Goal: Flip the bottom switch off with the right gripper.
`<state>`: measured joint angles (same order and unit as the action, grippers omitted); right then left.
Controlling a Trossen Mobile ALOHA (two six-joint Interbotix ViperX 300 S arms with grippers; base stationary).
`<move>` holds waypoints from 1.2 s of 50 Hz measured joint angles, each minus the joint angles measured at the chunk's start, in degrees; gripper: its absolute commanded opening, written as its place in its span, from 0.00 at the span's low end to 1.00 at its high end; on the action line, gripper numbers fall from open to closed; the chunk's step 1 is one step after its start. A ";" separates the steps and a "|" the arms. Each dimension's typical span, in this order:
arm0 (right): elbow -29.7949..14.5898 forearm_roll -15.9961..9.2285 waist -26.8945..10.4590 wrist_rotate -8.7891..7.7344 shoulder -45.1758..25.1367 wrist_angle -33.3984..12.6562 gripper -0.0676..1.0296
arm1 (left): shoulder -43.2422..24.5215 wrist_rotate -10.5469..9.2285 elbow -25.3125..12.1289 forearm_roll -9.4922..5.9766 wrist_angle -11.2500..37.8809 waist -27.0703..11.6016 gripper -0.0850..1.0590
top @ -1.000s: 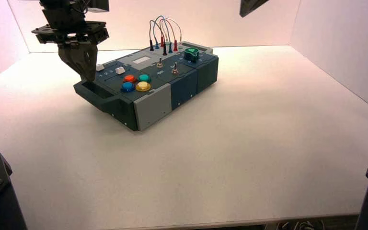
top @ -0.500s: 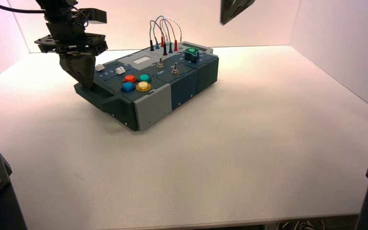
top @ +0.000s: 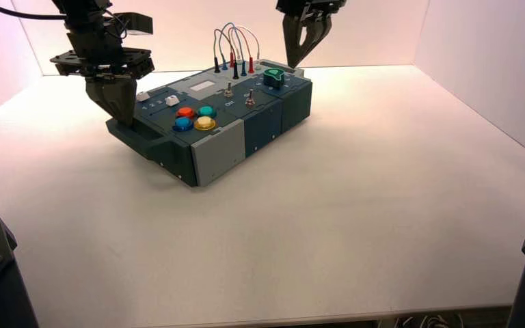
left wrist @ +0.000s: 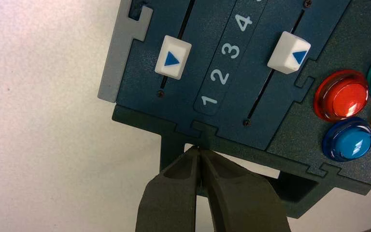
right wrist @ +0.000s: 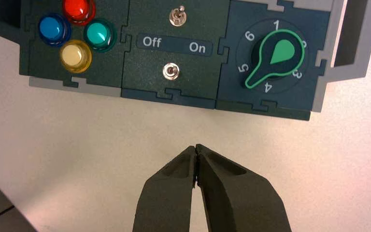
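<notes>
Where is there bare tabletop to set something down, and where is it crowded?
Free: the wide table right of and in front of the box. Crowded: the box's handle end, where the left gripper sits, and just off the long side by the toggles and dial, where the right gripper hangs.

The high view looks down from behind at the whole box (top: 212,126); both wrist views, closer overhead, share its buttons (left wrist: 342,94).

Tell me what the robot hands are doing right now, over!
Right gripper shut, hovering off the box, short of the tiny silver toggle with coppery base. Left gripper shut at the box's dark handle. Path clear.
</notes>
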<state>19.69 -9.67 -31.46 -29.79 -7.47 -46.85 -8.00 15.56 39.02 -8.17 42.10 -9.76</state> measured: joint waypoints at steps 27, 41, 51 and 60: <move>-3.25 0.26 -3.25 0.00 -5.80 3.43 0.04 | 0.00 0.09 0.00 -0.09 0.09 -0.09 0.05; -3.34 2.64 -4.66 1.85 -8.35 8.96 0.04 | 0.00 0.09 0.00 -0.09 0.09 -0.09 0.05; -3.43 5.36 -5.71 2.72 -9.76 9.84 0.04 | 0.09 0.00 0.00 0.00 0.09 -0.09 0.05; -3.43 6.06 -6.06 2.81 -10.37 11.25 0.04 | 0.09 0.00 0.00 -0.09 0.09 -0.09 0.05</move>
<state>16.26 -3.60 -37.53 -26.98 -17.84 -35.60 -7.91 15.56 39.02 -8.26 42.19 -9.84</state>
